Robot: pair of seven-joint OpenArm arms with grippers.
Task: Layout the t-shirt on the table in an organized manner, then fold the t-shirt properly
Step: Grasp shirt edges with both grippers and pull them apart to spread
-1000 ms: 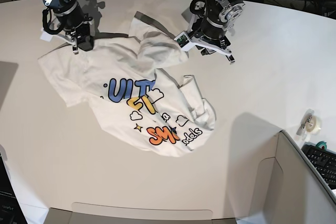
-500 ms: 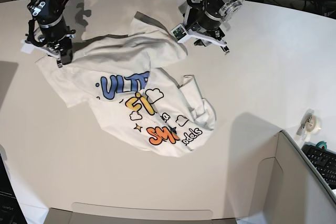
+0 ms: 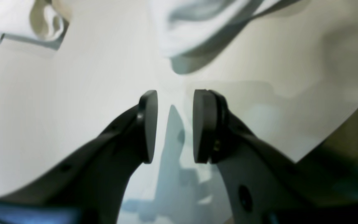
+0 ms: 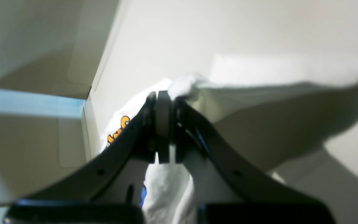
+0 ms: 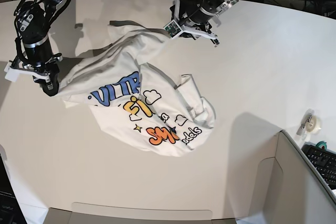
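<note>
Right tool (image 5: 51, 88), at the left of my base view, is clamped on an edge of the t-shirt (image 5: 152, 106), which stretches rightward, crumpled across the table (image 5: 262, 51). My left tool (image 3: 175, 126) hangs with pads (image 3: 149, 124) apart, holding nothing, just beside the shirt's far upper fold.

The right end effector (image 5: 51, 88) has dragged the t-shirt (image 5: 139, 98) leftward; the left end effector (image 5: 191, 30) retreated.

A robotics lab: two cabled robot arms (image 5: 39, 30) over a white tabletop (image 5: 262, 66), keyboard (image 5: 323, 162) beside.
</note>
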